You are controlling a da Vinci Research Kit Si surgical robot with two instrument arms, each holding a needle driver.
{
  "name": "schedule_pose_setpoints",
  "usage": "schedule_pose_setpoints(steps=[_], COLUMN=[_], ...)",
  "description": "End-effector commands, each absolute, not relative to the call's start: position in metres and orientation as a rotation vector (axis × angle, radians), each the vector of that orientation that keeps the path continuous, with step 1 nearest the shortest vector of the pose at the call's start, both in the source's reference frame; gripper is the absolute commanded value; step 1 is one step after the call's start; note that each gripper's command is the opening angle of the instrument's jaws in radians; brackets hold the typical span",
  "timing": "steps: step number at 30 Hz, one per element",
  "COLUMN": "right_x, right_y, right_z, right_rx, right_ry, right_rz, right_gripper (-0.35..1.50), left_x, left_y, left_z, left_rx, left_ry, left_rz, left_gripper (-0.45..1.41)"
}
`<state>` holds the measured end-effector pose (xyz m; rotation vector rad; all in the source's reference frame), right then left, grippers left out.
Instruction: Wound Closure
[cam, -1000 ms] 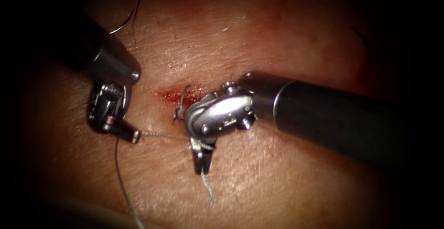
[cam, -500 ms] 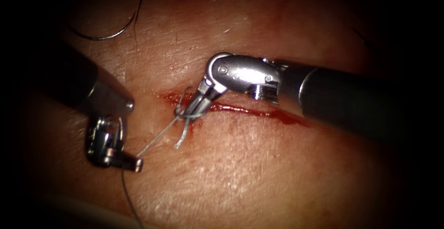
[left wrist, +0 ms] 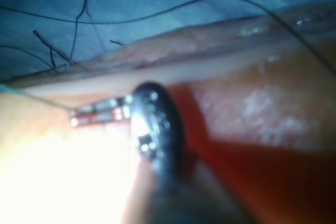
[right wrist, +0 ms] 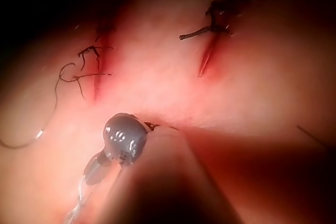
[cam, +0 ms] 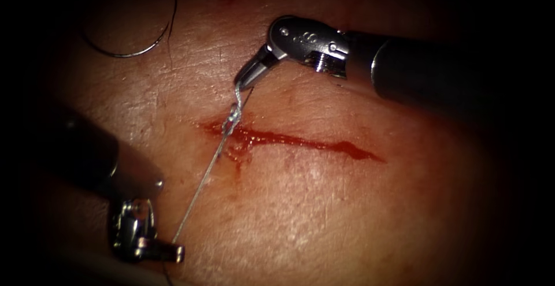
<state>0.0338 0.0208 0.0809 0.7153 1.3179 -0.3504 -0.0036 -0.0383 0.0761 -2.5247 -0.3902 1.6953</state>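
The tissue [cam: 324, 205] bears a red cut [cam: 300, 142] running left to right. A knot [cam: 232, 114] sits at the cut's left end. From it a taut thread [cam: 199, 193] runs down-left to my left tool [cam: 171, 255], whose jaws are shut on it. The same tool [left wrist: 94, 115] shows in the left wrist view, gripping thread [left wrist: 37, 97]. Above the knot, my right tool [cam: 243, 79] is shut on the short thread end, and appears again [right wrist: 93, 172] with pale thread [right wrist: 79, 203]. The curved needle [cam: 132, 49] lies free on the tissue, up and left of the cut.
Red fluid [cam: 237, 150] is smeared around the cut's left end. Dark thread [cam: 172, 8] trails from the needle. Two other cuts with dark stitches [right wrist: 214, 23] [right wrist: 89, 59] lie on the tissue. Loose dark threads [left wrist: 73, 30] lie on the blue drape beyond the tissue's edge.
The tools have drawn apart: the left went down, the right lifted off the cut and moved up. The loose loops at the cut's left end have tightened into a knot.
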Motion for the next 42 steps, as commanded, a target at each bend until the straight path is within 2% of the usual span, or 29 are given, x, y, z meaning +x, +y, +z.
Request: schedule_pose_setpoints(steps=[1,4,8,15,29,36,38,39,42], right_x=[0.0340,0.0331,0.0306,0.0267,0.0260,0.0261,0.0253,0.0248,0.0220], right_y=[0.021,0.021,0.022,0.024,0.024,0.023,0.024,0.024,0.026], right_z=[0.081,0.081,0.081,0.081,0.083,0.082,0.081,0.080,0.078], right_rx=[0.691,0.684,0.661,0.627,0.599,0.622,0.581,0.545,0.426], right_ry=[1.320,1.294,1.324,1.350,1.305,1.322,1.351,1.351,1.336], right_rz=[-0.343,-0.226,0.218,0.566,0.664,0.652,0.690,0.695,0.684], right_gripper=[-0.35,-0.35,-0.35,-0.35,-0.35,-0.35,0.89,1.05,1.20], left_x=[-0.0033,-0.0032,-0.0030,-0.0012,0.0032,0.0016,0.0005,0.0003,-0.0007], left_y=[-0.040,-0.040,-0.043,-0.047,-0.050,-0.047,-0.045,-0.044,-0.041], left_z=[0.076,0.075,0.074,0.073,0.074,0.072,0.070,0.070,0.067], left_rx=[-2.518,-2.508,-2.472,-2.413,-2.366,-2.336,-2.356,-2.363,-2.384], left_ry=[-0.393,-0.391,-0.392,-0.389,-0.386,-0.383,-0.361,-0.356,-0.319], left_rz=[1.693,1.691,1.682,1.688,1.724,1.700,1.701,1.701,1.700], left_gripper=[-0.45,-0.45,-0.45,-0.45,-0.45,-0.45,-0.45,-0.45,-0.45])
